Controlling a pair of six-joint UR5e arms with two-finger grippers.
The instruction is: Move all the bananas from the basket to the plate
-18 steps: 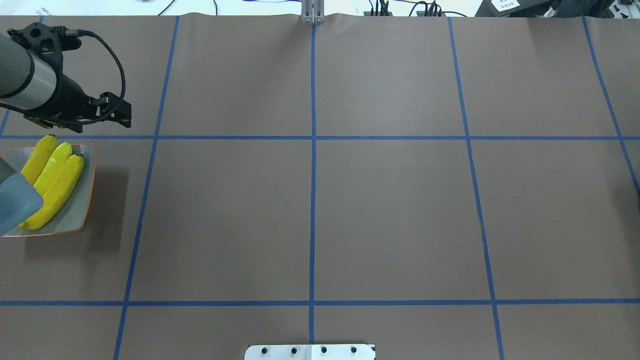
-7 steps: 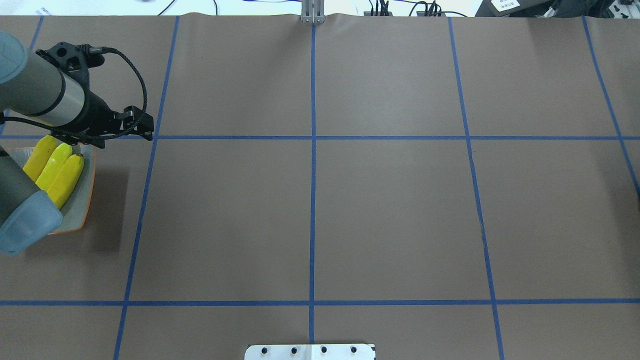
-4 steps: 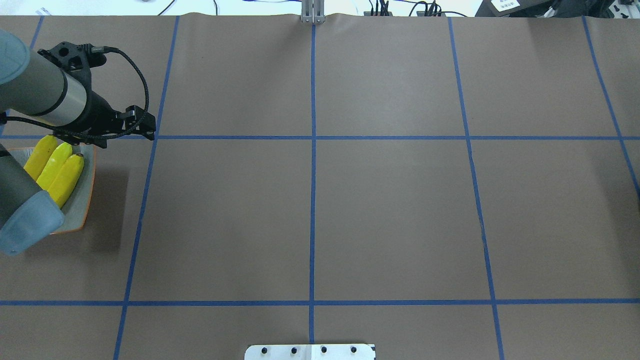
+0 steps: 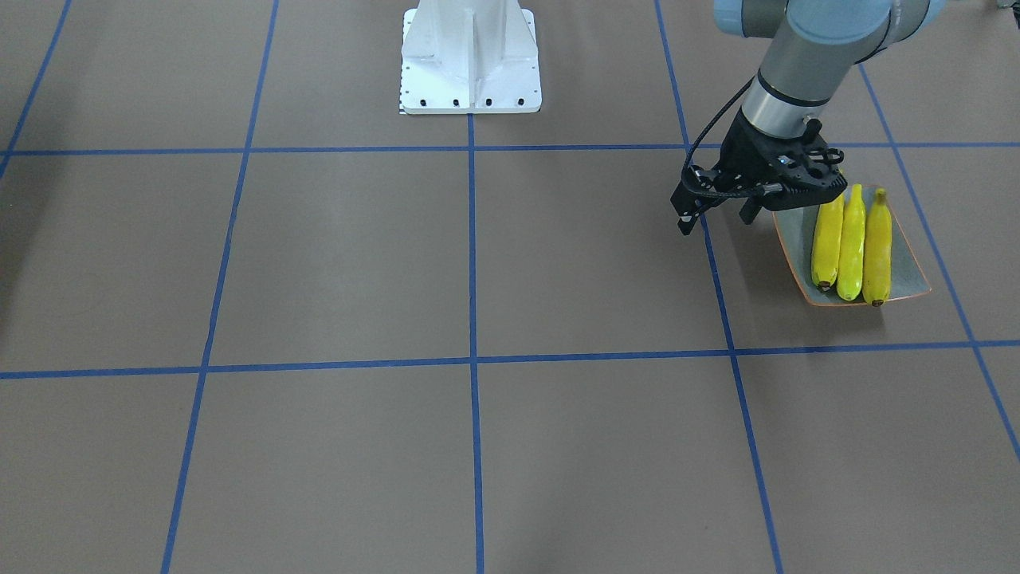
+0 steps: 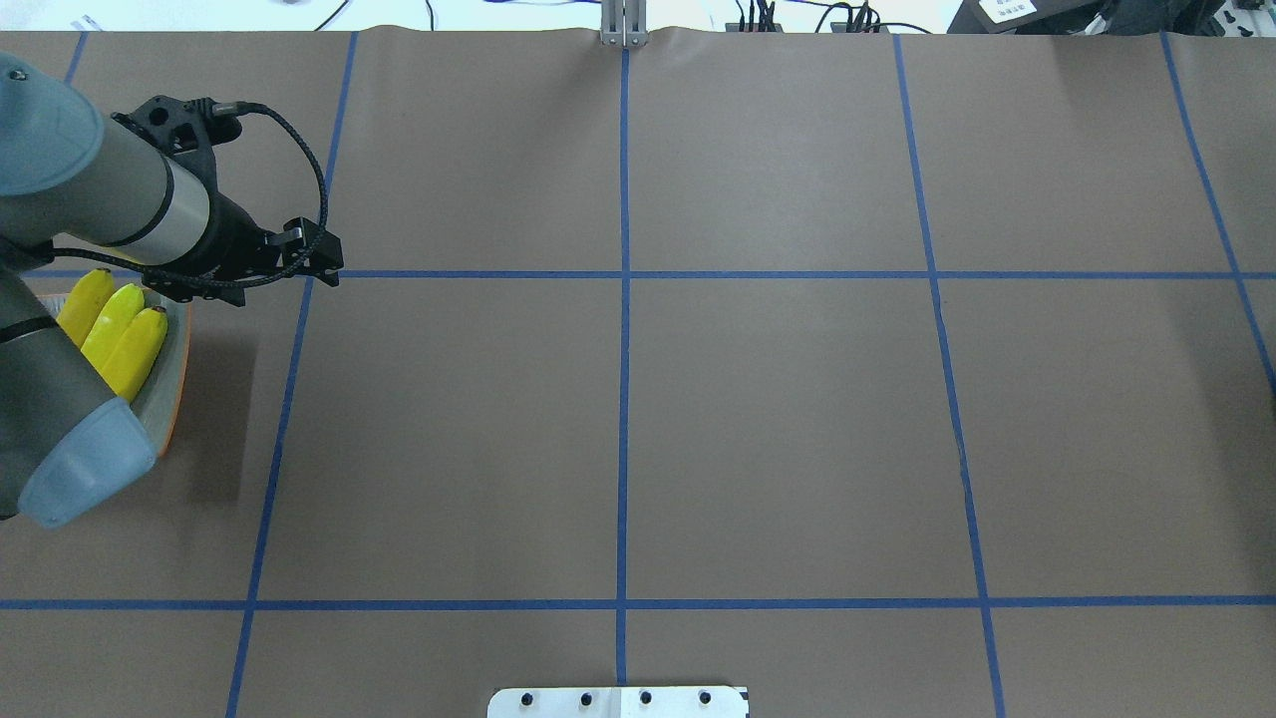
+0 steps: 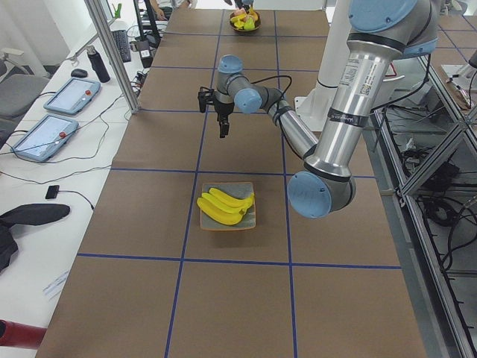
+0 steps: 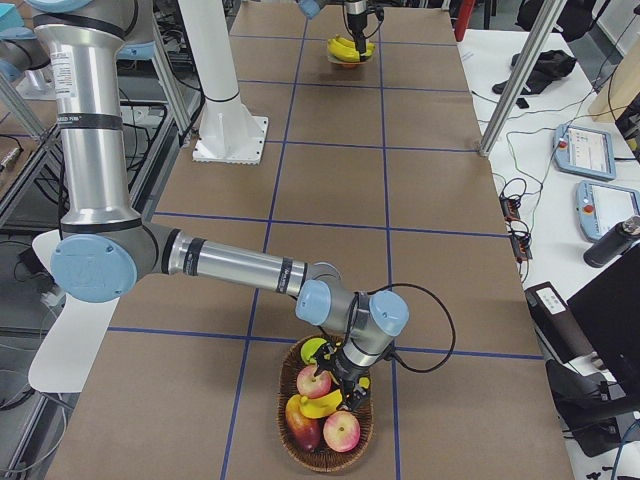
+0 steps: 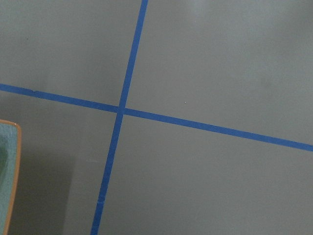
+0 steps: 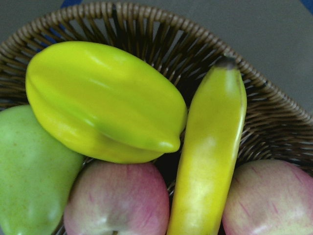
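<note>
We saw one glossy yellow banana (image 9: 210,156) lying lengthwise directly beneath the right tool (image 7: 343,380) in the brown wicker basket (image 9: 274,122) (that tool was open). The left tool (image 4: 717,219) hung spread and empty near the grey-green squarish plate (image 4: 904,271).

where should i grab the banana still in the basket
Probably the banana across its width, on the half nearer its dark tip, from straight above: there a gap separates it from the star fruit and bare basket weave lies opposite, while apples crowd its other half.
</note>
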